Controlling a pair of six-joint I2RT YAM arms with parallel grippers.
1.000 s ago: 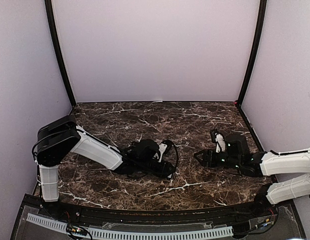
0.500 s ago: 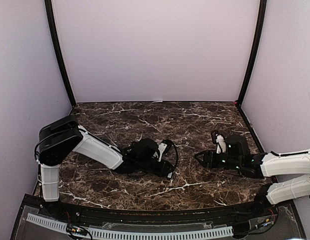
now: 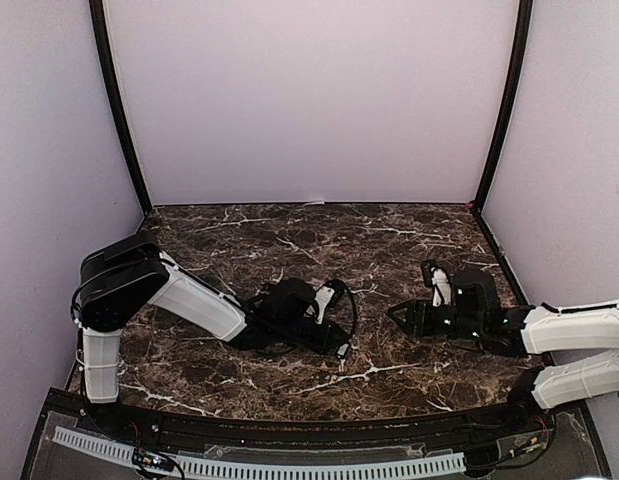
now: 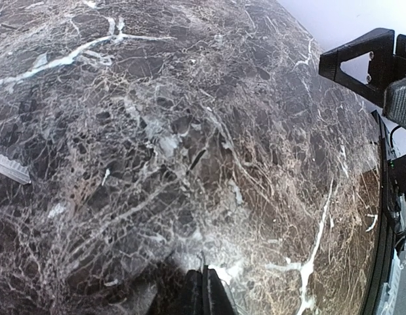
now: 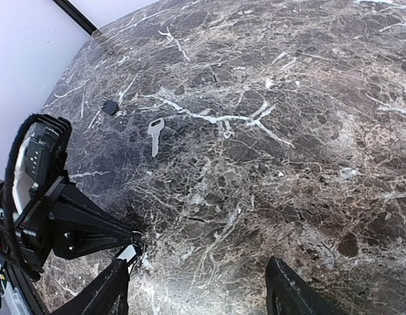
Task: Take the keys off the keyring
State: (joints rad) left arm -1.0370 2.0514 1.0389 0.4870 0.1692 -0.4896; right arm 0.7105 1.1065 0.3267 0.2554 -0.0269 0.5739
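Note:
My left gripper [image 3: 339, 343] rests low on the marble, its fingers [image 4: 203, 292] pressed shut with a thin metal sliver sticking out between the tips. In the right wrist view, its tip [image 5: 132, 244] holds the small keyring [image 5: 132, 253]. One silver key [image 5: 154, 135] lies loose on the marble beyond it. A small black fob piece [image 5: 109, 107] lies farther back. Another key's blade [image 4: 10, 167] shows at the left edge of the left wrist view. My right gripper [image 3: 397, 316] is open and empty [image 5: 199, 295], facing the left gripper's tip.
Dark veined marble tabletop [image 3: 289, 235] with pale walls behind and at both sides. The right gripper's black frame [image 4: 363, 59] stands at the upper right of the left wrist view. The table's front edge runs along a black rail [image 3: 289, 425].
The left arm's elbow has crept slightly to the right. Both grippers stay where they were.

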